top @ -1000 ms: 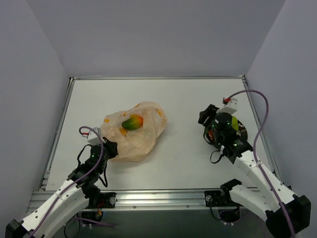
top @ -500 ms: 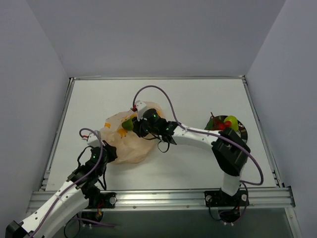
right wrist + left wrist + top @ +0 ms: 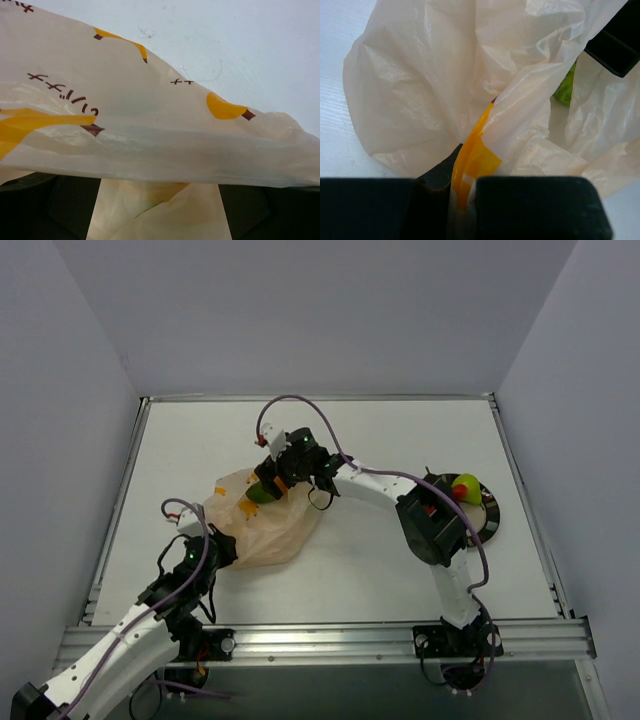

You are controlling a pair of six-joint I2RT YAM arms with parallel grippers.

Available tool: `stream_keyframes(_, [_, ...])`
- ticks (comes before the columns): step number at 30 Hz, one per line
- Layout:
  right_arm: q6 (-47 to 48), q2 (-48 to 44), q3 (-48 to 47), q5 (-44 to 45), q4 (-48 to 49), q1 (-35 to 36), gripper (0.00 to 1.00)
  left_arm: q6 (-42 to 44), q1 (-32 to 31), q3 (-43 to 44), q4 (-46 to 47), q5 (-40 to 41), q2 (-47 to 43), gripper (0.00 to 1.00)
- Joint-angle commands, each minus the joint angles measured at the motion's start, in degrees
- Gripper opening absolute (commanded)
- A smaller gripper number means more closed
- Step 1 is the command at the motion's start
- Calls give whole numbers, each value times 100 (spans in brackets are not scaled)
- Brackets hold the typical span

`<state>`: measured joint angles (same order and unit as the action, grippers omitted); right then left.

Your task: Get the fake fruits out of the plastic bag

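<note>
The peach-orange plastic bag (image 3: 262, 530) lies left of centre. A green and orange fake fruit (image 3: 262, 491) shows through its far end. My left gripper (image 3: 218, 539) is shut on the bag's near left edge; in the left wrist view the jaws (image 3: 464, 187) pinch a fold with an orange mark, and the green fruit (image 3: 565, 90) shows beyond. My right gripper (image 3: 272, 478) reaches over the bag's far end at the fruit. In the right wrist view its fingers (image 3: 50, 200) stand wide apart, with the bag's film (image 3: 150, 125) draped over the tips.
A dark round plate (image 3: 488, 522) at the right holds a yellow-green fruit (image 3: 467, 484) and a red fruit (image 3: 457, 494). The right arm stretches across the table's middle. Grey walls close in the table on three sides.
My right arm has swung from the plate at the right across to the bag, then shifted a little further back over the green fruit. The left gripper has kept its hold.
</note>
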<state>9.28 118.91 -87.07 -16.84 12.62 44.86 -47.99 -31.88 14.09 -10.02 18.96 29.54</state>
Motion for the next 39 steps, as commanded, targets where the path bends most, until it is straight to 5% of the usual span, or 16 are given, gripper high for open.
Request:
stream_keyframes(1, [250,368,-548,-618,-277,58,83,105,-29,340,88,116,131,2])
stream_keyframes(11, [267,809,-636,-742,-287,154,100,88,-29,305,-62,248,-1,2])
stream_keyframes(18, [233,731,-338,-768,-287,163,98,44,-29,270,44,257,184,2])
stream_keyframes(23, [-337,536,181,-592,872,251,92,70,-20,287,114,354,245,2])
stream_keyframes(28, [-497,958,-117,-759,926,347,100,61,-20,279,115,459,201,2])
stream_keyframes(39, [-445,1327,-636,-848,838,506,94,-9,-20,208,202,653,219,2])
